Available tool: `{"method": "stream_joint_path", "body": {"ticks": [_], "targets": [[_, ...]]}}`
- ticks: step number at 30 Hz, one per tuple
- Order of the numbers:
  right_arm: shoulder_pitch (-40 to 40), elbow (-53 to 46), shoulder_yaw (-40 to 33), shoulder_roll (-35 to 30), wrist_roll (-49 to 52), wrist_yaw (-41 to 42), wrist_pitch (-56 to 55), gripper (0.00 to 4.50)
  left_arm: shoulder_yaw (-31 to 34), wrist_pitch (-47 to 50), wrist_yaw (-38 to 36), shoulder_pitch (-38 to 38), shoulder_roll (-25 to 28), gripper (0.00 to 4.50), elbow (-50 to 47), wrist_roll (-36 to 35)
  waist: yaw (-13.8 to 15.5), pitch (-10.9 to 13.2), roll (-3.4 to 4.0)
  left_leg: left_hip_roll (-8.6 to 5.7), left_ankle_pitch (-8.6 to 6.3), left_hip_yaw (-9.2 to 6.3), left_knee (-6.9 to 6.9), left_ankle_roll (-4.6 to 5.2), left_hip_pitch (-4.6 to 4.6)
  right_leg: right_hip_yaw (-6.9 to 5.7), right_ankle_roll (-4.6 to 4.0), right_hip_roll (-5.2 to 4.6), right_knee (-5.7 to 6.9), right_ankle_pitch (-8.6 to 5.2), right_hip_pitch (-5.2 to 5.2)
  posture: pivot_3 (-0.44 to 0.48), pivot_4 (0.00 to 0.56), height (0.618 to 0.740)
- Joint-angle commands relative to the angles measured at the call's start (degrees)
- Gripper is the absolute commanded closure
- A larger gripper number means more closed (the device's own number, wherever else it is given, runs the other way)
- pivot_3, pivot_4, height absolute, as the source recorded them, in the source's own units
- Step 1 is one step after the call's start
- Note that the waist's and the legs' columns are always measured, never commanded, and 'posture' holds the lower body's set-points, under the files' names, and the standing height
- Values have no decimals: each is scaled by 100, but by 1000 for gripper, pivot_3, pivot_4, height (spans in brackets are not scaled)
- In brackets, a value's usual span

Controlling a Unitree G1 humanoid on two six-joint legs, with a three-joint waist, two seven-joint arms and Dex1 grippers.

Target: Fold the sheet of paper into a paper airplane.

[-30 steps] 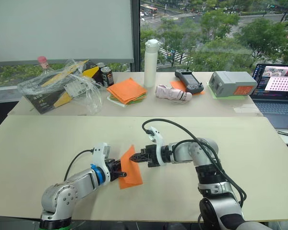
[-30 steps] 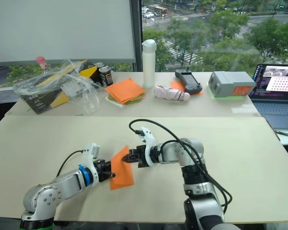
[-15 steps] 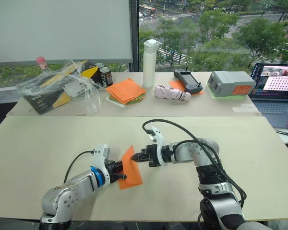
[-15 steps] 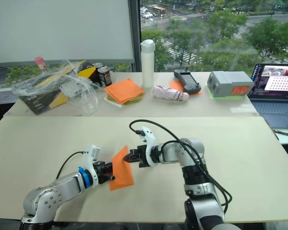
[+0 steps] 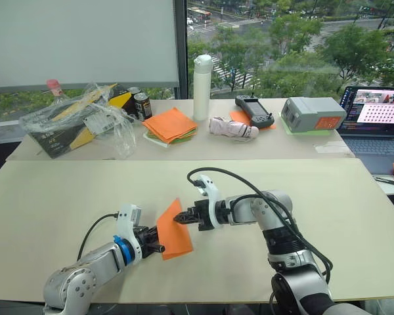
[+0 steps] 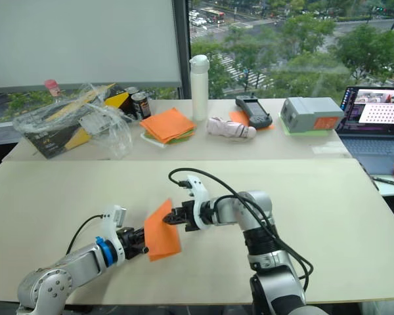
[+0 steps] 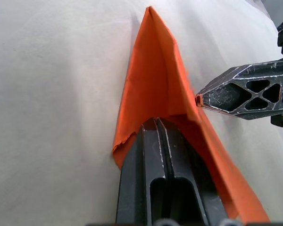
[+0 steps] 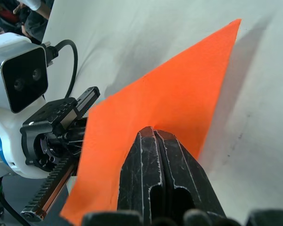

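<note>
With the right one pinching the sheet of paper [image 5: 173,228], both pincers have shifted slightly leftward

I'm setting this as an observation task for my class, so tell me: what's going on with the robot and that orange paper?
The right gripper is pinching the sheet of paper and holding it up off the front table. The left gripper is shut inside the fold, the right gripper on one side. The paper is bent along a crease but is no airplane yet. A stack of orange and green sheets sits untouched on the back table.
</note>
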Motion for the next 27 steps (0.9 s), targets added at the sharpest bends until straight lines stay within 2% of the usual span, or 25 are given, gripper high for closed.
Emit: {"method": "stream_joint_path", "body": {"ticks": [1, 10, 17, 22, 27], "targets": [[-73, 4, 140, 34, -69, 165, -242, 4472, 287, 296, 420, 367, 89, 4500, 212, 153, 0, 0, 0, 0, 0, 0, 0, 0, 0, 1, 0, 0, 0, 0, 0, 0, 150, 740], [-30, 161, 358, 9, -279, 355, -465, 4472, 967, 329, 474, 808, 303, 4500, -39, -166, -7, 0, 2, 4, 0, 0, -6, 0, 9, 9, -1, 5, 0, 0, 0, 0, 150, 740], [-14, 210, 519, -67, -447, 477, -570, 4472, 1476, 216, 730, 309, 104, 4500, -1, -833, 6, 0, 2, 10, 0, -1, -11, 0, 17, 13, -2, 14, 2, -1, 1, 0, 150, 740], [-4, 182, 514, -88, -474, 529, -566, 4472, 1469, 245, 1025, -202, -68, 4500, -161, -1431, 40, 0, -1, 8, 0, -3, -11, 0, 13, 12, -3, 12, 1, 0, 2, 0, 150, 740], [9, 157, 505, -114, -501, 539, -566, 4472, 1049, 362, 1124, -359, -11, 4500, -224, -1527, 19, 0, -1, 8, 0, -2, -10, 0, 12, 13, -4, 13, 1, 1, 0, 0, 150, 740]]}}
